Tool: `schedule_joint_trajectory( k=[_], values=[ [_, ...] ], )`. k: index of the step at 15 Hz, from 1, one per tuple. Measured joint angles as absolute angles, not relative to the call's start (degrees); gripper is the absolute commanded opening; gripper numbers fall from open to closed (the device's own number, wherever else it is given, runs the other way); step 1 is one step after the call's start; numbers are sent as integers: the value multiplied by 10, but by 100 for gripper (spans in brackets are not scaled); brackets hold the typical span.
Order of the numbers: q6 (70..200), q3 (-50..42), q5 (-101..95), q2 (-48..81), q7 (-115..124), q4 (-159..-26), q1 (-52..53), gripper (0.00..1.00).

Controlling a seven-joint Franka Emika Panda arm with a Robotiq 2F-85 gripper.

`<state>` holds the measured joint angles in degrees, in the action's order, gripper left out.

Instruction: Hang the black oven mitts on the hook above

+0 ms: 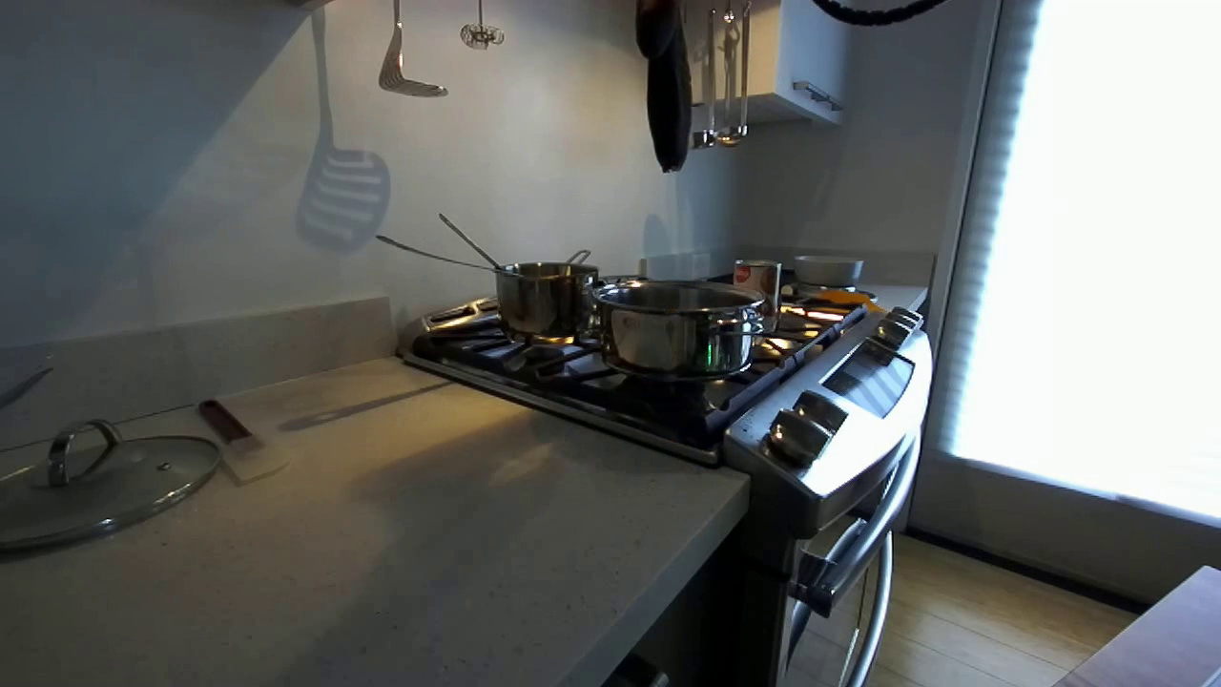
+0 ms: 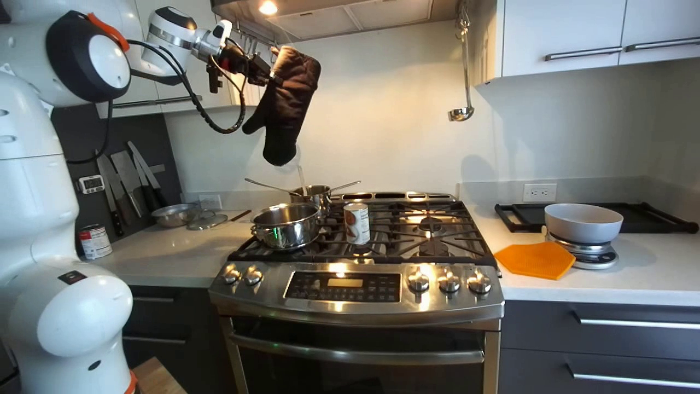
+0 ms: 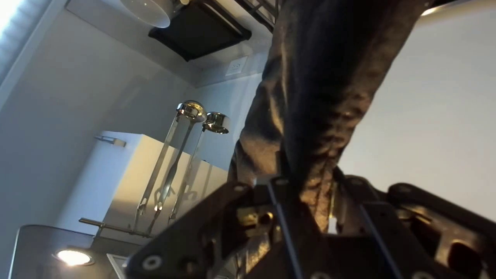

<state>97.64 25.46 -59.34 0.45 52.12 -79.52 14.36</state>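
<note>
Mitt (image 2: 292, 101) held high by claw (image 2: 273, 79) above stove (image 2: 372, 316)

The black oven mitt hangs in the air in both exterior views, high over the left part of the stove; it tilts slightly, cuff up, its thumb pointing down and to the left. The claw is clamped on it, pinching the cloth at the left edge near the cuff; in the wrist view the fabric bunches where it is squeezed. Small metal pieces (image 2: 251, 45) hang under the left end of the hood (image 2: 383, 15), near the cuff; whether the mitt touches them cannot be told.

Well below, a wide shiny pot (image 2: 287, 232) stands on the near left of the stove, with a smaller pot (image 1: 547, 301) on its far side. An upright can (image 2: 357, 224) stands just right of the wide pot. Ladles (image 3: 191, 111) hang from a rail (image 3: 116, 228) at the hood's right end.

On the right surface (image 2: 645, 287) a pale bowl (image 2: 582, 225) sits on a round silver base (image 2: 582, 249), with an orange mat (image 2: 533, 261) just left of it and a black tray (image 2: 656, 219) on the far side. The left surface (image 2: 158, 262) carries a metal bowl (image 2: 176, 215), with a glass lid (image 2: 208, 221) just to its right.
</note>
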Motion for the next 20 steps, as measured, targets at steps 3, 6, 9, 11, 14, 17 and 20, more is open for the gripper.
schedule_joint_trajectory(
  k=[3, 6, 9, 11, 14, 17, 20],
  values=[
    [939, 255, -610, 37, 522, -749, 188, 21],
    [937, 255, -610, 43, 522, -746, 194, 21],
    [937, 254, -610, 43, 522, -746, 189, 21],
    [937, 254, -610, 43, 522, -746, 189, 21],
    [937, 254, -610, 43, 522, -746, 189, 21],
    [937, 254, -610, 43, 522, -746, 189, 21],
    [937, 254, -610, 43, 522, -746, 189, 21]
  ],
)
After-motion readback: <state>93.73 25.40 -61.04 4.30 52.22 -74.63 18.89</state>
